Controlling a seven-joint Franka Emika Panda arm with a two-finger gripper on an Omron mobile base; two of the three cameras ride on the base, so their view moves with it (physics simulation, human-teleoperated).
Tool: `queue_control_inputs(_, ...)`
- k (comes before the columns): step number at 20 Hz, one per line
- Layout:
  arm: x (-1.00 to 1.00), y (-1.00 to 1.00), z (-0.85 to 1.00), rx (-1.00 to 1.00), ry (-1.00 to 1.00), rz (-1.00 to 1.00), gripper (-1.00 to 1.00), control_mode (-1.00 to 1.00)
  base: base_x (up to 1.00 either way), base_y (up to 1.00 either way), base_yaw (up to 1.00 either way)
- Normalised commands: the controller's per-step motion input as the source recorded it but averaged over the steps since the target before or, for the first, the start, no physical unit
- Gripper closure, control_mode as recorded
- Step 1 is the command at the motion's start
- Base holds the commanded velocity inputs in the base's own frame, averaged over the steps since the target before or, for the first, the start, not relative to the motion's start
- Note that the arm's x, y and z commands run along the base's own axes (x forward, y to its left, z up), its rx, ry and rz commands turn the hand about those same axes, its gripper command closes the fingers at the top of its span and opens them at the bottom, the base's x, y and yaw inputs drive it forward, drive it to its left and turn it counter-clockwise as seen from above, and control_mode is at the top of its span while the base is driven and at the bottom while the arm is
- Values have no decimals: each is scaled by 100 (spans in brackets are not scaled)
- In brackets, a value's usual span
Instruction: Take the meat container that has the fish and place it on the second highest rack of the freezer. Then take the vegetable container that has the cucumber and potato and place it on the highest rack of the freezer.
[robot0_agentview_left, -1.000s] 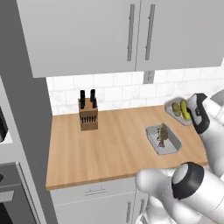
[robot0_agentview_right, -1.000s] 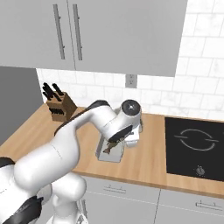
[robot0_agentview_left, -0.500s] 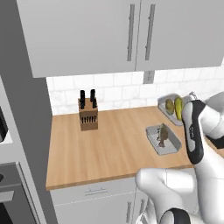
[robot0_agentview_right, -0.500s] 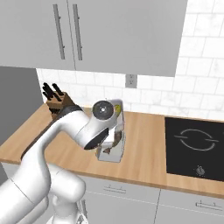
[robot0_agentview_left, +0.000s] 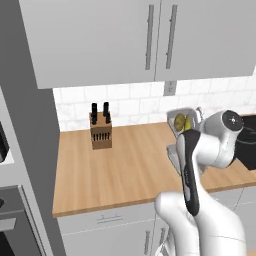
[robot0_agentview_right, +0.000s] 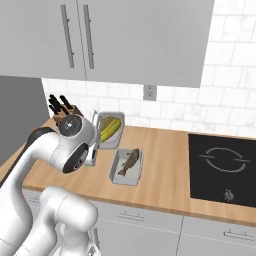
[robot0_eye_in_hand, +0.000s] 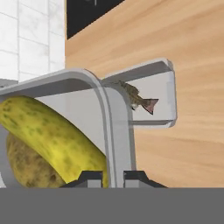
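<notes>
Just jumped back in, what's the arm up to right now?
The gripper is shut on the rim of the vegetable container, which is lifted and tilted on edge, with the cucumber and potato inside. The tray with the fish lies flat on the wooden counter beside it, untouched. A knife block stands by the tiled wall.
</notes>
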Motion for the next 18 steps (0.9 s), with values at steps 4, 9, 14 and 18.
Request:
queue_control_inputs(4, -32, 7, 14, 1, 0, -7, 100, -100, 0, 0, 0)
queue_control_inputs(9, -50, 30, 16, 0, 0, -7, 100, -100, 0, 0, 0)
queue_control_inputs(14, -44, 26, 2, 0, 0, 2, 100, -100, 0, 0, 0)
queue_control_inputs(18, 0, 0, 0, 0, 0, 0, 100, 100, -88, 10, 19)
